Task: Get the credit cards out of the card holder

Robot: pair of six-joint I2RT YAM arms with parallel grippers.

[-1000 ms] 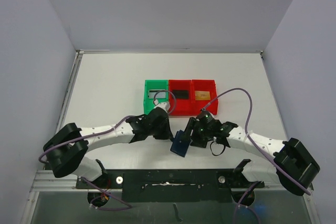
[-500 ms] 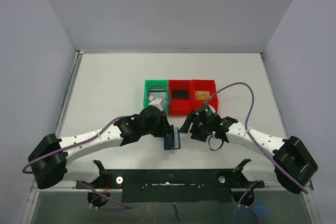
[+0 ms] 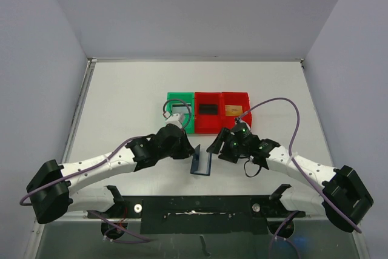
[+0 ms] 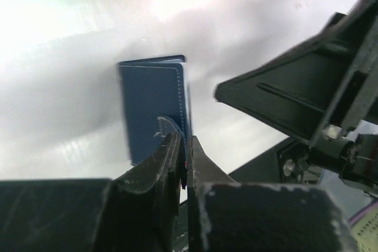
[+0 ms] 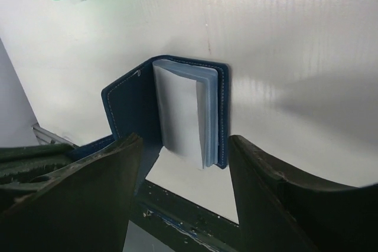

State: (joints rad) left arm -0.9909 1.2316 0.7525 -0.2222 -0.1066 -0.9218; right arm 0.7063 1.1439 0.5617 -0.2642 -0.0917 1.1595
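Pinching one cover of the card holder (image 4: pixel 152 101) at the edge nearest its wrist camera, the left gripper (image 4: pixel 184 141) has its fingers drawn almost together, with only the thin dark blue flap between them. From above, the card holder stands open in a V on the white counter (image 3: pixel 133 101), just in front of a row of three bins and between the two arms. The right gripper (image 5: pixel 186 146) hangs over it with its fingers spread wide and grips nothing. In its wrist view the opened cover and the pale blue-grey pockets lie in the gap between the two fingers, apart from both. Whether any card sits in those pockets cannot be told. Behind the card holder, a dark card (image 3: pixel 208 109) lies in the middle red bin (image 3: pixel 208 123) and a tan card (image 3: pixel 233 110) in the right red bin (image 3: pixel 235 96). The green bin (image 3: pixel 171 98) stands at the left end of the row, partly covered by the left arm's wrist and cable.
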